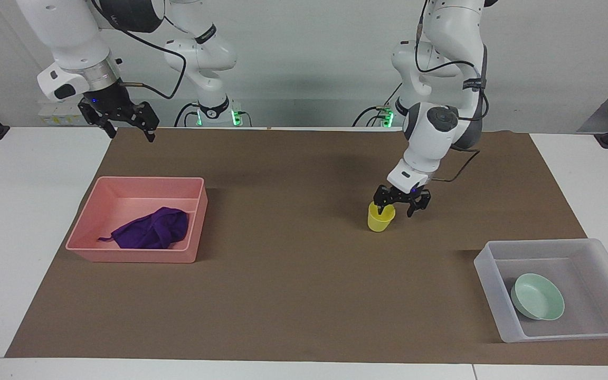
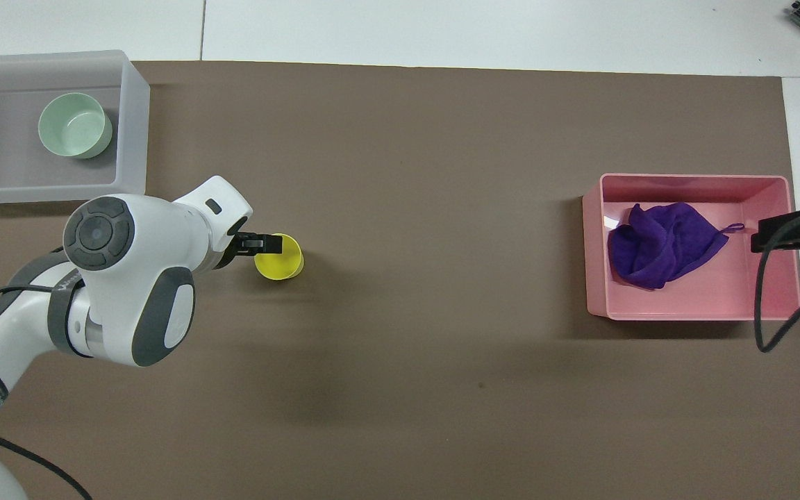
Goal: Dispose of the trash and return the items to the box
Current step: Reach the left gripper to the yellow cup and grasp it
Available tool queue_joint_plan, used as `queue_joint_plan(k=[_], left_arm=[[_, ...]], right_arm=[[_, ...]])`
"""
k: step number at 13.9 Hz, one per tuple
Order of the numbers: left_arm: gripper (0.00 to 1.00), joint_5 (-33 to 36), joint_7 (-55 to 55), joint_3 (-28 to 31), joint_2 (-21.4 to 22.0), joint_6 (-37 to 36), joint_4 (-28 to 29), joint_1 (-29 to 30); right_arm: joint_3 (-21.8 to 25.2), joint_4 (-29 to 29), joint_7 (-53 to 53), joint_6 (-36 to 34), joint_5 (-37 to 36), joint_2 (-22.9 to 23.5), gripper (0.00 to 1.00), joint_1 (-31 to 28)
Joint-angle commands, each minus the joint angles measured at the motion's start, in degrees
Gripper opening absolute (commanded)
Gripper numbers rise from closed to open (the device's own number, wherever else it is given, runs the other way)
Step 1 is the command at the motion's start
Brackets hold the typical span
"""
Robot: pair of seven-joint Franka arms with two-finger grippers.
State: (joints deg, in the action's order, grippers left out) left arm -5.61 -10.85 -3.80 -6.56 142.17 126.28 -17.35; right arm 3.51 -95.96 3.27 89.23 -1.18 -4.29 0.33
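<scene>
**Bracketing the yellow cup's rim with the left tool**

Watching from my station, I am seeing the yellow cup (image 1: 381, 216) standing upright on the brown mat (image 1: 293, 274) that is covering the worktop (image 1: 29, 237), roughly midway along it but toward the left arm's end. My left tool (image 1: 400, 206) is sitting right at the cup's rim with its fingers spread; one finger is dipping over the mouth of the cup while the other is hanging outside the wall on the side toward the left arm's end. Whether either finger is touching the plastic, I cannot tell.

Moving outward, the mint-green bowl (image 1: 538, 296) is lying inside the translucent box (image 1: 494, 287), which is sitting farther from the robots than the cup, at the left arm's end of the mat.

At the right arm's end, the purple cloth (image 1: 152, 229) is lying bunched in the pink bin (image 1: 124, 253), its thin strap end trailing across the bin floor. My right tool (image 1: 123, 118) is waiting in the air with its fingers spread, over the pink bin and holding nothing.
</scene>
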Motion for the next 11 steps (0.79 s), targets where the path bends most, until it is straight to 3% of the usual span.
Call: queue_joint_plan(k=[1,7,11], left_arm=[[0.02,1.0,-1.4,0.9,0.9,1.7,1.7,-1.2],[0.00,1.0,-2.8,1.2,1.9,1.0,1.0,-1.7],[0.00,1.1,-2.5,1.4,1.1,-9.2,-10.5,4.5]], right_arm=[[-0.1,-2.4,0.2,-0.5,1.0,-1.6,1.00,0.0],[-0.1,-2.0,0.1,-0.8,1.1,-1.7,1.00,-0.6],[-0.1,-1.9,0.0,-0.7,1.1,-1.7,1.00,-0.5]])
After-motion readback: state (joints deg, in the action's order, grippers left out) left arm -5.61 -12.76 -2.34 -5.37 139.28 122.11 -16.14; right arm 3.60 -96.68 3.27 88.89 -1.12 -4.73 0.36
